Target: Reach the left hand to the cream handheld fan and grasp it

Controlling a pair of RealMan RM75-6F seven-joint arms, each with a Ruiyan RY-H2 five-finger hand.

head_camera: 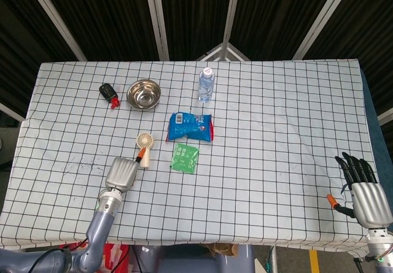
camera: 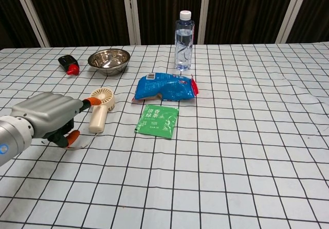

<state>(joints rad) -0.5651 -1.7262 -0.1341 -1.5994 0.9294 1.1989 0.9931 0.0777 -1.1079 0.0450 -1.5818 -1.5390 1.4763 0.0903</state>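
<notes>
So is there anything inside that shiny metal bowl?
The metal bowl looks empty in the head view: only its bare, reflective bottom shows. From the chest view the near rim hides part of the inside.

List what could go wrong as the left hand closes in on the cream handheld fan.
1. The left hand is beside the cream handheld fan, not around it; a sideways push may slide the fan away instead of gripping it.
2. A thin cord lies under the hand; the fingers might snag it.
3. The green sachet lies just right of the fan, so a shoved fan could knock into it.
</notes>
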